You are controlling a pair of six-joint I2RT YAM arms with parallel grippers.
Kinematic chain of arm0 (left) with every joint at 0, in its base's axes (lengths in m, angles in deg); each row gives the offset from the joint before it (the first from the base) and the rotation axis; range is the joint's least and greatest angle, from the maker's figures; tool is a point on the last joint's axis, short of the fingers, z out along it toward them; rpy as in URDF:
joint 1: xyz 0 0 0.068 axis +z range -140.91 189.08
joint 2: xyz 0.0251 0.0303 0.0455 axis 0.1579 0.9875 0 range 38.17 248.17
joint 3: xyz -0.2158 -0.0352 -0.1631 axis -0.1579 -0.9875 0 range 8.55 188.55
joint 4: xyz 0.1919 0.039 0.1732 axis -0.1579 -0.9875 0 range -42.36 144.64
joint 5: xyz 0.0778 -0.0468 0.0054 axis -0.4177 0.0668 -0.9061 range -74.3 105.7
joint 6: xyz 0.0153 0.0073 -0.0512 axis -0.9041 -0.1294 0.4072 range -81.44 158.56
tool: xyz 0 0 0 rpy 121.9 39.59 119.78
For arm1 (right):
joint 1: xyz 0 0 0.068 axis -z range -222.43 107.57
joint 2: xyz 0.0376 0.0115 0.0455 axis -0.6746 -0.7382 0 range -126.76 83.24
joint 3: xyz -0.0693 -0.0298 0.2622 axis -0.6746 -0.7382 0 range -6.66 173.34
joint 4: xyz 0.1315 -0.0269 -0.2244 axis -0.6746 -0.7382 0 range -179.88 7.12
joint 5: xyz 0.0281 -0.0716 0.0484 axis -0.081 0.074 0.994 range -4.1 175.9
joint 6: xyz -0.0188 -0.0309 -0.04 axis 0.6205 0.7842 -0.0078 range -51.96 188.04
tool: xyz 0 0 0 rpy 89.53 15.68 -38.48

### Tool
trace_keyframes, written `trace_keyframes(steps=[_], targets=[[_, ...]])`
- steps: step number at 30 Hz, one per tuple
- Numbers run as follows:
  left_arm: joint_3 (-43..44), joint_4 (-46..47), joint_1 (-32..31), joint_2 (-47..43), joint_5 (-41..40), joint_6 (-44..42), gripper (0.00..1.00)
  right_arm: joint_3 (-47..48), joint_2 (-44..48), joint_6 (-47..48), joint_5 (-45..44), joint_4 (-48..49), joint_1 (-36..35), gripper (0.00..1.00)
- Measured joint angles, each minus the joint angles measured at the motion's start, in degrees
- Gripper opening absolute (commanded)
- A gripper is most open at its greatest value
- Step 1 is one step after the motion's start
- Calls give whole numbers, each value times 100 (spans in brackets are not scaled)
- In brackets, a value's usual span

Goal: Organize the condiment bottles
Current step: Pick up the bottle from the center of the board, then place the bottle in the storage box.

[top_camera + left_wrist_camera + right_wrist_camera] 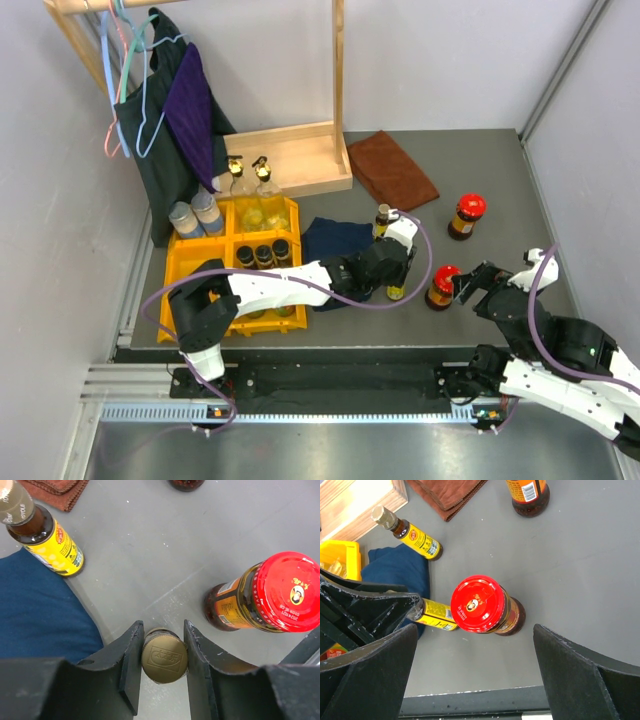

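- Right now, your left gripper (162,630) is clamping the dull gold, stamped metal cap of a slim glass sauce bottle (164,656). Its matte black fingers (131,655) are pressing that cap from both sides, low in the centre of the left wrist view.
- That bottle is standing upright on the smooth grey table (150,545), beside the soft blue cloth (40,615).
- A second sauce bottle (47,542), dark glass with a glossy yellow label, is standing at the upper left.
- A squat red-lidded jar (285,592) with a shiny round lid is sitting at the right, near the held bottle but apart from it.
- Your left arm is reaching from the lower left of the overhead view across to the centre, passing the yellow bin (190,260).
- Your right gripper (475,630) is gaping wide and gripping nothing, its fingers flanking the red-lidded jar without touching it.
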Motion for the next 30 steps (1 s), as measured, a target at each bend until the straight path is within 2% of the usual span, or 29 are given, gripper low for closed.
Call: trace_keyframes(steps=[7, 13, 20, 30], targets=[[0, -92, 0, -42, -138, -66, 0, -33, 22, 0, 2, 22, 0, 97], [0, -682, 0, -487, -352, -146, 0, -33, 55, 22, 2, 33, 0, 97], [0, -1351, 0, -1803, -1012, -247, 0, -33, 79, 164, 7, 81, 0, 98], [-120, -2610, 2, -3821, -2516, -142, 0, -190, 76, 442, 140, 372, 0, 98]])
